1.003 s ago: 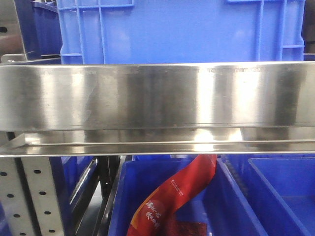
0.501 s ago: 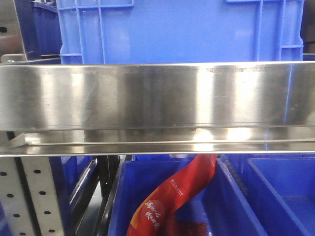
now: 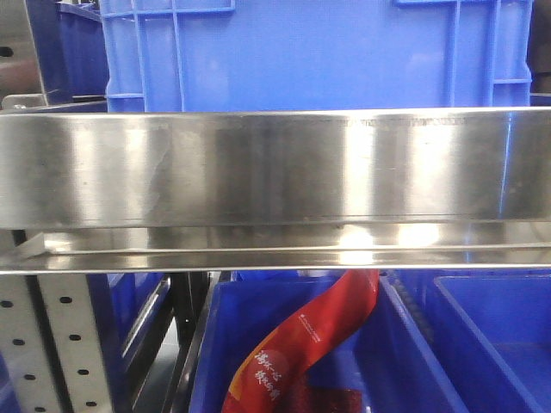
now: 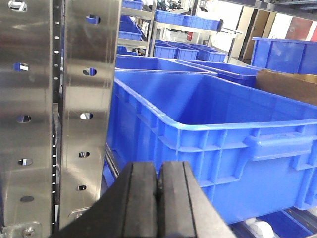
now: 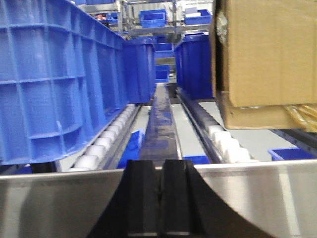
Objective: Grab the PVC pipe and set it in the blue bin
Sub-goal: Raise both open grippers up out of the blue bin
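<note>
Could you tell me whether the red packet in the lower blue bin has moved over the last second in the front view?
No. The red packet keeps its place against the steel shelf rail and the bin's rim.

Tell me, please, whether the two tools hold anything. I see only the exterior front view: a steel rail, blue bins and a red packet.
Observer: The left tool is shut, with nothing between its fingers.
Operator: And the right one?
Observer: The right tool is shut and empty too. It faces a roller lane that runs between a blue bin and a cardboard box.
Operator: Is the PVC pipe in a wrist view?
Observer: No, neither wrist view shows it. The left wrist view shows a large blue bin, and the part of its inside that I can see is bare.
</note>
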{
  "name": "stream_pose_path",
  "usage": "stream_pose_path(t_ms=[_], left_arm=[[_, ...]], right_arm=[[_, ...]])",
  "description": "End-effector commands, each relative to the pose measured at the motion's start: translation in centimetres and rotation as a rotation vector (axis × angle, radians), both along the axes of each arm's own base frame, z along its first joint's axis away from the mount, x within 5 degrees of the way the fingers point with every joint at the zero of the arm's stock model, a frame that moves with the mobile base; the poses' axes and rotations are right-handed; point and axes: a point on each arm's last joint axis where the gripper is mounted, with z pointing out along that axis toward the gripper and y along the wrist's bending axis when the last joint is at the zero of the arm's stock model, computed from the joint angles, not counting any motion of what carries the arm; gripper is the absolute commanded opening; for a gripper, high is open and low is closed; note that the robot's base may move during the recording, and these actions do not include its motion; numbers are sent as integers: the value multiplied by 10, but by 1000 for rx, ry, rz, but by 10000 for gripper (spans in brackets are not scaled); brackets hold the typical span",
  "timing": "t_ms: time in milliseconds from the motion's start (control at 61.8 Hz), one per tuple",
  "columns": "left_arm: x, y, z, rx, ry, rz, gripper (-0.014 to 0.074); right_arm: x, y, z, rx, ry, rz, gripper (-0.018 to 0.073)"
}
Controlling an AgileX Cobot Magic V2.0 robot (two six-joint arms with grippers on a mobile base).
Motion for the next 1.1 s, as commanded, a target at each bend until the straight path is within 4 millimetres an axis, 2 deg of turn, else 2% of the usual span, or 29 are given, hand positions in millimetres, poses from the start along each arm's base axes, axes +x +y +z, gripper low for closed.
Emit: stream_pose_path(t_ms=[0,1084], left_arm=[[-1,1,0,-16,-11,7,-111],[-1,1,0,-16,-11,7,-111]], right_arm=[[0,-1,1,-6,-11,-11,-154],[0,-1,4,-26,-41,-15,-154]])
